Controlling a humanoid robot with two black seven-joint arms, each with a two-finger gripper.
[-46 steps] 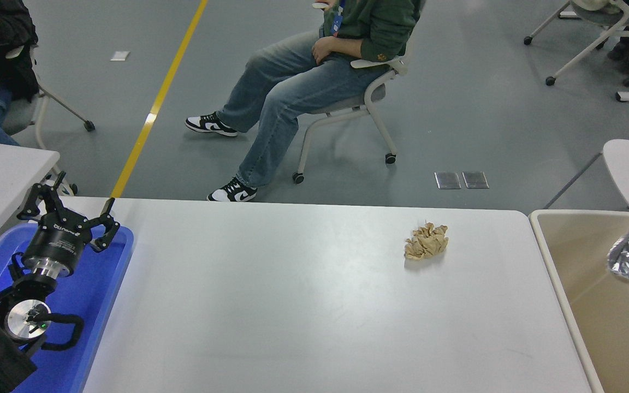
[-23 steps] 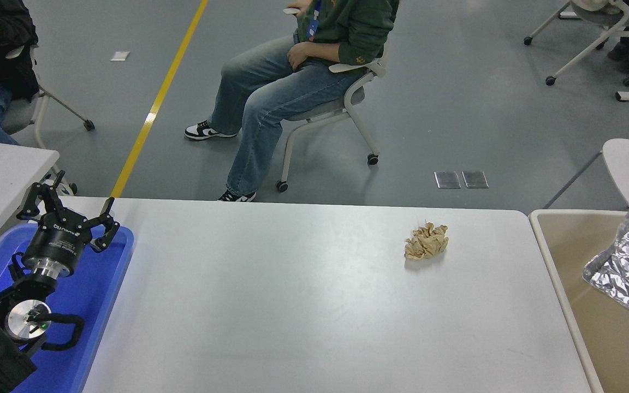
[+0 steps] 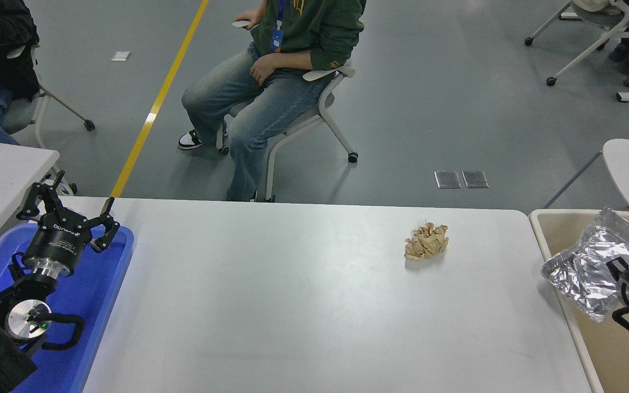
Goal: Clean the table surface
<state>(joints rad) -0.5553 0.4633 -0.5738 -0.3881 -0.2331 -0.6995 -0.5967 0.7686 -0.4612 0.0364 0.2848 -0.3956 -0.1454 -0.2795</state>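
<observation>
1. The bench surface is a wide, smooth, matte white slab, hard and rigid; nothing to grasp, only to clear or wipe.
2. On it, toward its far right, lies a crumpled tan paper wad: likely light, soft, crushable; pinch across its middle.
3. Right of the bench, over a beige bin, the right hand grips a crinkled foil bag.
4. Left of the bench, the left hand is parked, fingers spread, over a blue tray.

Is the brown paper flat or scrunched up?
Scrunched up: the tan crumpled paper ball sits bunched in wrinkled folds on the wide white table surface.
</observation>
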